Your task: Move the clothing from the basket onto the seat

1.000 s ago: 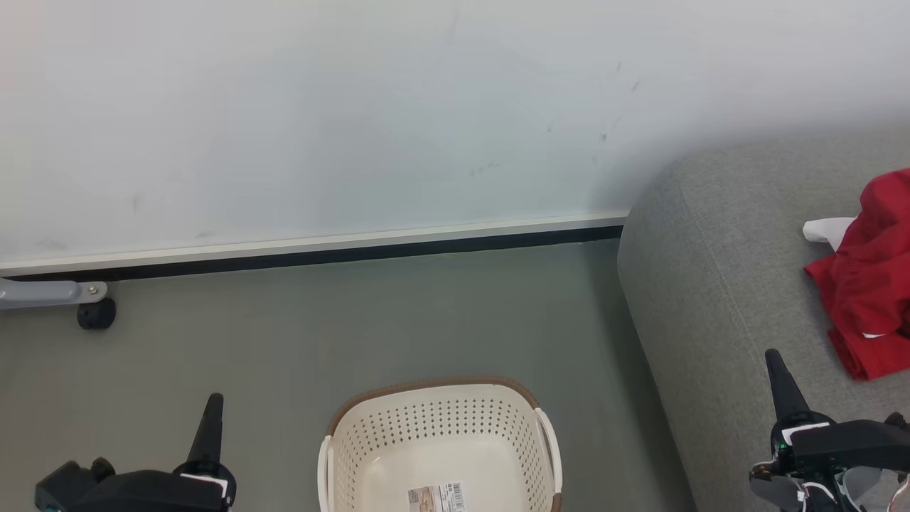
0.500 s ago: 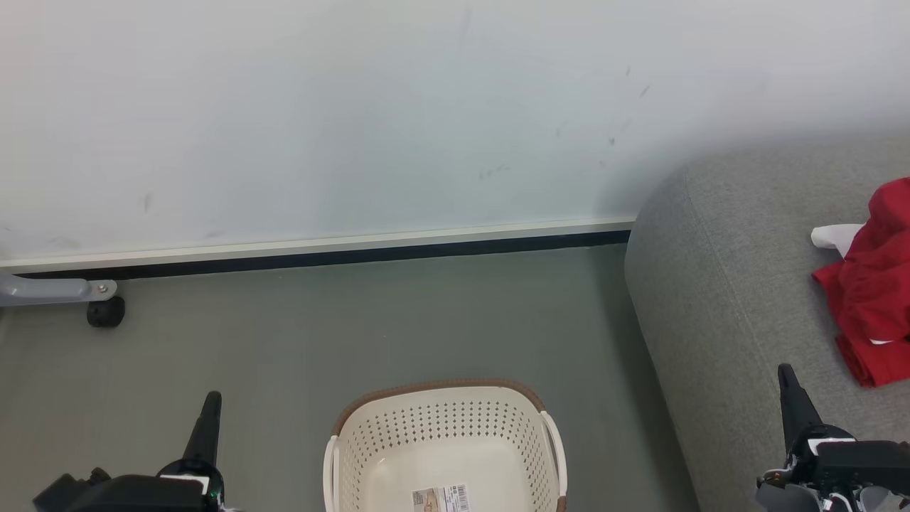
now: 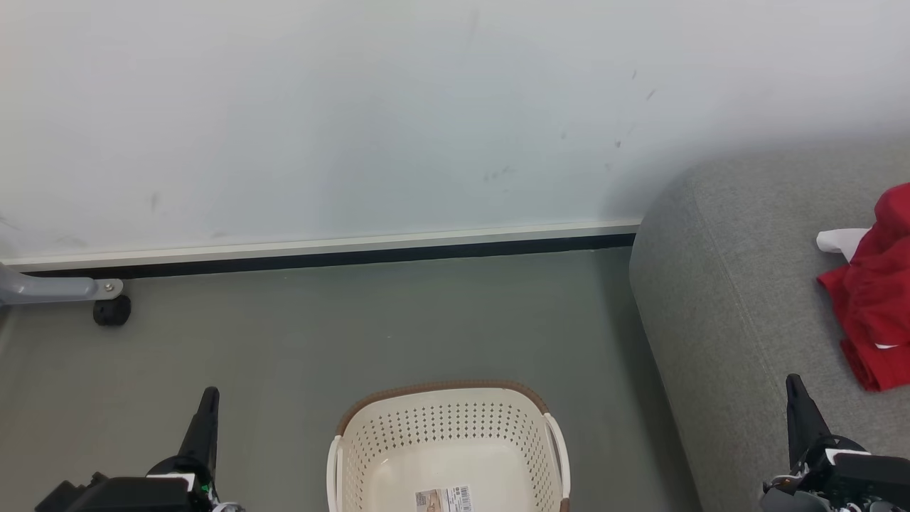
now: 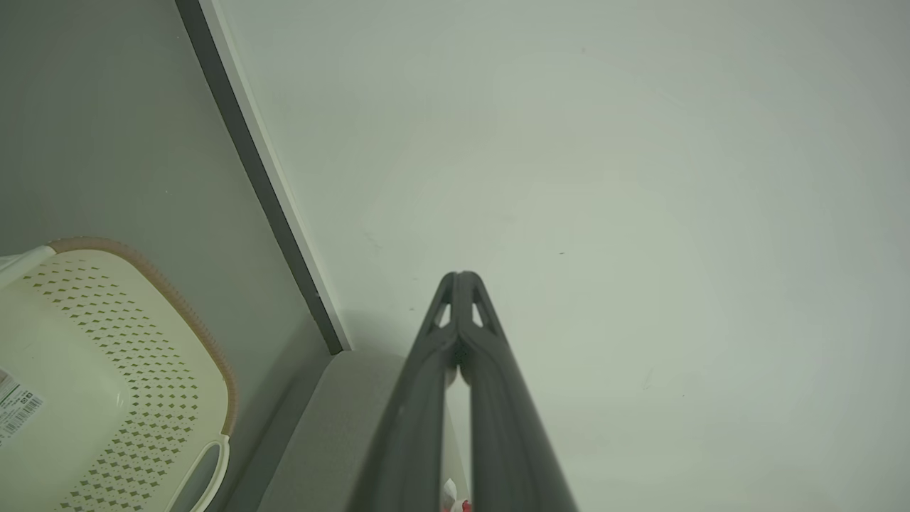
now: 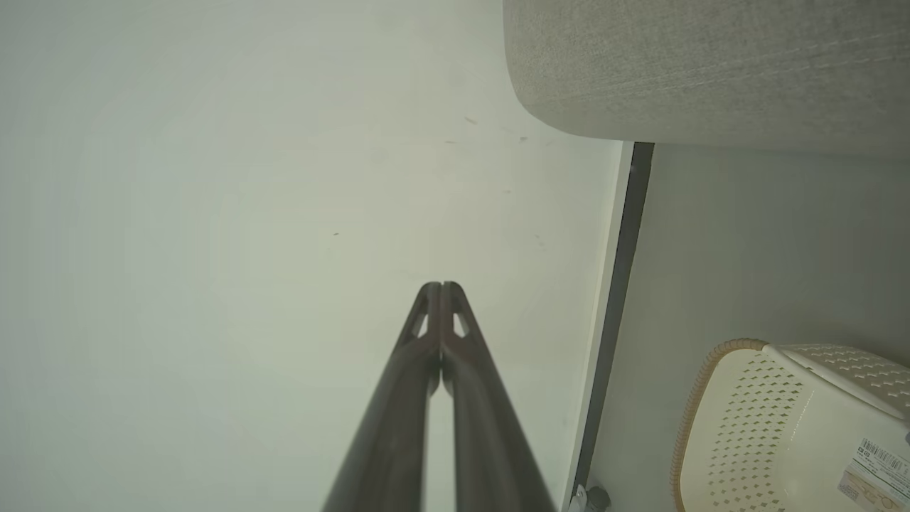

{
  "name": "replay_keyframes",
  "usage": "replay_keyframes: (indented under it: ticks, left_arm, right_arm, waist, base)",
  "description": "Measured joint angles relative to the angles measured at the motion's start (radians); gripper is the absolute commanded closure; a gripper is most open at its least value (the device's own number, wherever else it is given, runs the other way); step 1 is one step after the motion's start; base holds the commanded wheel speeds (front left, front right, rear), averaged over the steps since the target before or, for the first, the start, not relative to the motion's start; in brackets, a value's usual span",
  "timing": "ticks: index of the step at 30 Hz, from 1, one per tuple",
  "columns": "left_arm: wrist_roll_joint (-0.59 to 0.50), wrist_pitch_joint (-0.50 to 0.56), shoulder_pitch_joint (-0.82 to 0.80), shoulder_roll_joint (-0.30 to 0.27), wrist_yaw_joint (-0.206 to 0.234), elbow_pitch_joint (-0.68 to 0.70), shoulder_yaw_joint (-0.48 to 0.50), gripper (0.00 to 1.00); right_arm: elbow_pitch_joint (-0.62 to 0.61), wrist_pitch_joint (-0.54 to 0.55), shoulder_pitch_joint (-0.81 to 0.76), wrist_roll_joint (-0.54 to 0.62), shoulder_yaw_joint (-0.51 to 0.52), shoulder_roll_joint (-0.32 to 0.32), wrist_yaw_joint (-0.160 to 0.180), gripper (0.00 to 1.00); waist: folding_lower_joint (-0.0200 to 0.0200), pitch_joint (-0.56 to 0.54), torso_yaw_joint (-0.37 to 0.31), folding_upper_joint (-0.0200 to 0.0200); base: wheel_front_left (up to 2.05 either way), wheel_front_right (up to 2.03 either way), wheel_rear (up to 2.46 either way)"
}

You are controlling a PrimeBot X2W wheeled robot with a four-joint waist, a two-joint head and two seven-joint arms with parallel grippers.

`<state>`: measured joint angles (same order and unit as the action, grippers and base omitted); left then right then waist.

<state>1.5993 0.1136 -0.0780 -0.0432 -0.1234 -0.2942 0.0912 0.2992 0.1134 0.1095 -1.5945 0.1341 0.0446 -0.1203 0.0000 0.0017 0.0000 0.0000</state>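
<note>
At the bottom centre of the head view stands the basket (image 3: 441, 389) on the grey floor (image 3: 355, 327), its pale base in plain sight with a paper label (image 3: 444, 498) lying on it. The seat (image 3: 732, 299) takes up the right side of the frame, and the clothing (image 3: 871, 306) lies crumpled on it at the right edge, a white sleeve poking out toward the left. The clothing is well apart from the basket. The left gripper (image 3: 209, 395) rises at the lower left as a single dark spike above the floor. The right gripper (image 3: 794, 385) rises the same way at the lower right, over the seat and near the clothing's lower hem. A black caster (image 3: 112, 311) on a grey leg sits at the left edge, by the dark skirting under the white wall (image 3: 426, 107).

In the left wrist view, the left gripper's two fingers meet at their tips in the middle of the frame, holding nothing. The basket fills the lower left, and the seat's corner shows just left of the fingers.

In the right wrist view, the right gripper's fingers are likewise pressed together at the tips and empty. The seat spans the upper right, and the basket with its label sits in the lower right corner.
</note>
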Motion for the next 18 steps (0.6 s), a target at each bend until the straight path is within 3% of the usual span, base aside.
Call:
replay_keyframes:
  ticks: [18]
  left_arm:
    - [0.0, 0.0, 0.0, 0.0, 0.0, -0.001, 0.0, 1.0]
  right_arm:
    - [0.0, 0.0, 0.0, -0.001, 0.0, 0.0, 0.0, 1.0]
  waist:
    - [0.0, 0.0, 0.0, 0.0]
  base:
    - [0.0, 0.0, 0.0]
